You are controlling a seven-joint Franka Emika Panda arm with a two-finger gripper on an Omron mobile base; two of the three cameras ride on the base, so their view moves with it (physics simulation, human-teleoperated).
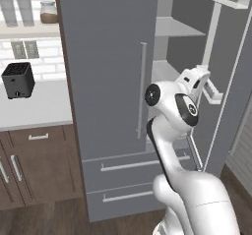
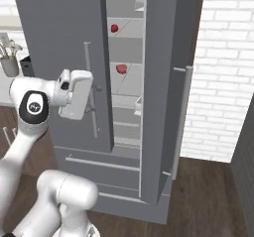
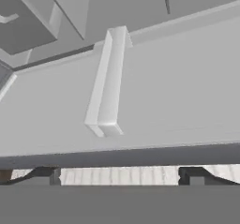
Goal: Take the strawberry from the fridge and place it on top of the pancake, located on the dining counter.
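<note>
My gripper [image 3: 120,175] stands spread as wide as it goes, with nothing between its two small dark finger tips [image 3: 47,175]; they rise well apart at the bottom of the hand view, close to a pale grey surface with a short raised bar on it. From the right base view my white hand [image 2: 75,94] hangs in front of the tall matte grey fridge [image 1: 110,81], just beside the long silver bar handle [image 2: 91,89] of the closed left door [image 2: 64,57]. I cannot tell whether the hand touches that handle.

The right door [image 2: 168,92] is swung open, and the gap shows pale grey shelves [image 2: 126,47] inside. The tiny bright red strawberry [image 2: 114,28] sits on an upper shelf, near the edge of the closed door. On the shelf below it lies a second small red thing [image 2: 121,68], wider and a shade paler; what it is I cannot tell.

Below the doors run two grey drawers [image 1: 133,177] with bar handles. To the fridge's left, in the left base view, a small black boxy appliance [image 1: 18,79] stands on a white-topped wall counter [image 1: 37,106] above dark brown wood cabinets [image 1: 34,162].
</note>
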